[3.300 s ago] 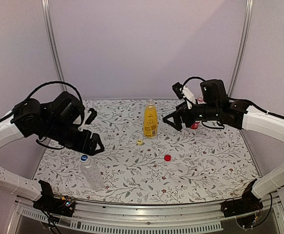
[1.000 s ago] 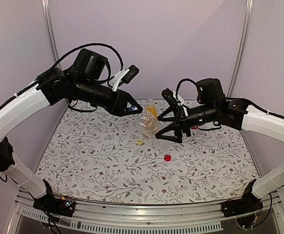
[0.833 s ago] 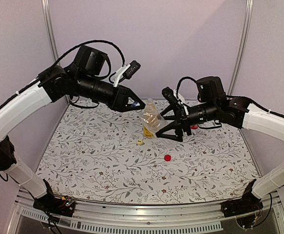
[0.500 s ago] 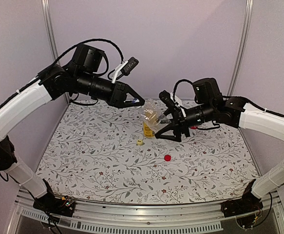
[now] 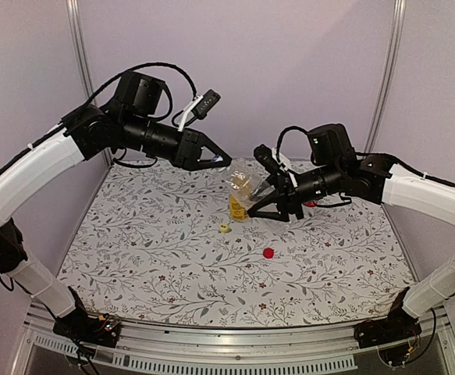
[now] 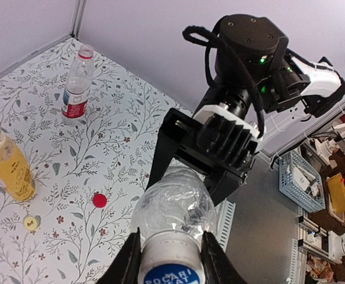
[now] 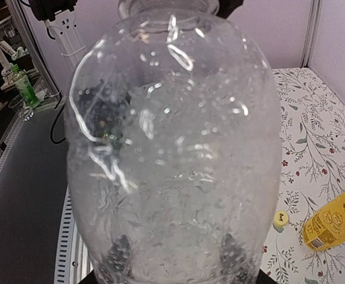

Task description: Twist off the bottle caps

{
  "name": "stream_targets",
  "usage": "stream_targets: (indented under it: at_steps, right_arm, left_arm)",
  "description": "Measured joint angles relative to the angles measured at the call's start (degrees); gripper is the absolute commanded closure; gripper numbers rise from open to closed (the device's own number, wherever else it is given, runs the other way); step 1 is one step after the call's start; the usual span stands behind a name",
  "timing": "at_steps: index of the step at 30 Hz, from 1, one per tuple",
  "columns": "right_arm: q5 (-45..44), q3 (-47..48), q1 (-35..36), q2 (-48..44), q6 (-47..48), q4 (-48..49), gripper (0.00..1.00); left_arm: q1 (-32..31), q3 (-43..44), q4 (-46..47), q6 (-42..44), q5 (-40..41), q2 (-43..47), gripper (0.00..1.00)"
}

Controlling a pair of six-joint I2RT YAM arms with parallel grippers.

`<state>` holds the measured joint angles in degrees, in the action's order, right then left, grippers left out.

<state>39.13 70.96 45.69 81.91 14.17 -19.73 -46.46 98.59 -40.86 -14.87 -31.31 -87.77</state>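
Above the mat [image 5: 172, 258] toward 12 o'clock | clear bottle [image 5: 241, 186] is hanging in mid-air | left gripper [image 5: 225, 162], at its 10 o'clock, is pinching the blue cap [image 6: 171, 275] tight | right gripper [image 5: 254, 200], wide a second ago, is clamping the base from 4 o'clock | twisting looks ready to begin

Three bottles: one clear unlabelled bottle [image 6: 172, 207] between the fingers of both grippers, and two standing apart from the fingers, a bottle of yellow-orange liquid [image 6: 9, 165] and a clear bottle with a red label [image 6: 77, 86].

Three caps: one blue cap [image 6: 167, 277] on the unlabelled bottle, between the left gripper's [image 5: 221, 163] fingers, and two loose on the flowered cloth [image 5: 172, 258] below the fingers, a red cap [image 6: 100, 200] and a yellow cap [image 6: 31, 222].

Two grippers, left and right gripper [image 5: 260, 199], two fingers each.
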Motion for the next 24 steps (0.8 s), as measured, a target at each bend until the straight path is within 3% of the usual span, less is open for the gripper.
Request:
stream_targets:
  at_steps: [4,10,16,24]
  right_arm:
    - [0.0,0.0,0.0,0.0,-0.5,0.1,0.58]
    - [0.7,-0.3,0.0,0.0,-1.9,2.1,0.59]
    - [2.0,-1.9,0.0,0.0,-3.5,4.5,0.60]
    - [4.0,-2.7,0.0,0.0,-6.0,7.5,0.60]
  left_arm:
    - [0.9,-1.1,1.4,-0.5,-1.7,0.1,0.46]
    - [3.7,-5.2,5.2,-0.4,-2.9,2.4,0.13]
    - [5.7,-14.7,15.4,-2.1,-4.0,9.0,0.09]
    - [5.7,-26.3,32.6,-7.8,-8.5,14.1,0.23]
